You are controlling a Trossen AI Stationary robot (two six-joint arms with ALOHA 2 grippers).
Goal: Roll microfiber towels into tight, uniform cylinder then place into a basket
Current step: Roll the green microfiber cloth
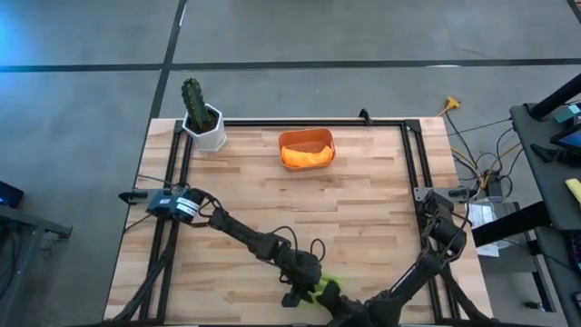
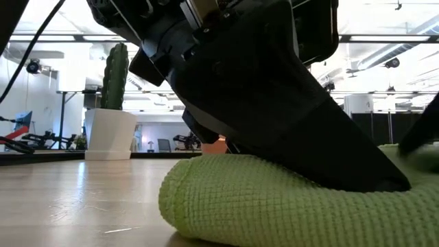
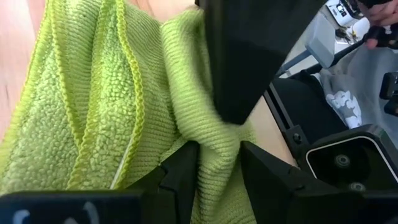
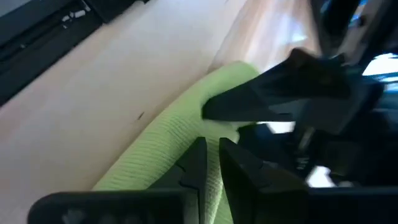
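Observation:
The lime green towel (image 1: 329,289) lies as a loose roll (image 2: 274,206) on the wood close to the table's near edge, about at its middle. My left gripper (image 3: 217,152) reaches it from the left and is shut on a bunch of its cloth. My right gripper (image 4: 211,149) comes at the same roll from the right, its fingers almost together on the cloth. The orange towel (image 1: 306,156) lies bunched inside the salmon-red basket (image 1: 283,138) at the far middle of the table. My left gripper pinches a bunched fold of the green towel (image 3: 217,134) between its two fingers, slanting down from the table's left. Several layers gather there. The towel rests on the table. My right gripper has its nearly closed fingers on the ridge of the roll (image 4: 186,134), slanting down, with a thin sliver of cloth between them. The roll stays on the table.
A white pot with a green cactus (image 1: 207,127) stands at the far left corner. Black frame rails (image 1: 413,154) run along the table's far, left and right sides. Bare wood lies between the basket and the towel.

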